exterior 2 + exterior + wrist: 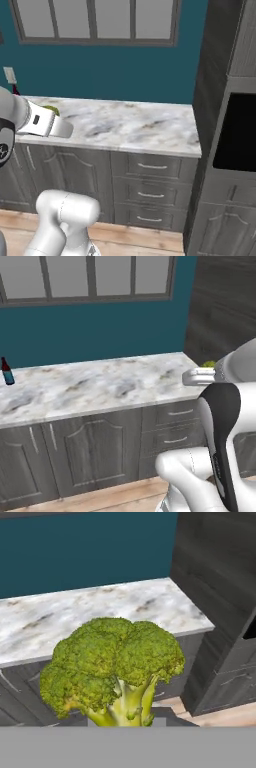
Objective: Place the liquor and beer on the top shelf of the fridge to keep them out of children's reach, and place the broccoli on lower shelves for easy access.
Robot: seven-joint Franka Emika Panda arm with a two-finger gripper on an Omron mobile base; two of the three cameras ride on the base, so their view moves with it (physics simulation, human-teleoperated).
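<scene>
The broccoli (115, 662), a yellow-green floret with a pale stalk, looms large in the hand view with my gripper (127, 719) shut on its stalk. It is held in the air over the floor in front of the counter. A sliver of the broccoli (209, 363) peeks out past the white arm in the left base view, and the broccoli (51, 109) shows above the hand in the right base view. The beer (7, 372), a small dark bottle with a blue label, stands upright at the far left of the counter. The liquor and the fridge are out of view.
A marble counter (100, 386) runs along a teal wall under a window. Dark grey cabinets and drawers (150, 182) sit below it. A tall dark cabinet (220, 75) with a black opening (240, 132) stands at the right end. The floor is wood.
</scene>
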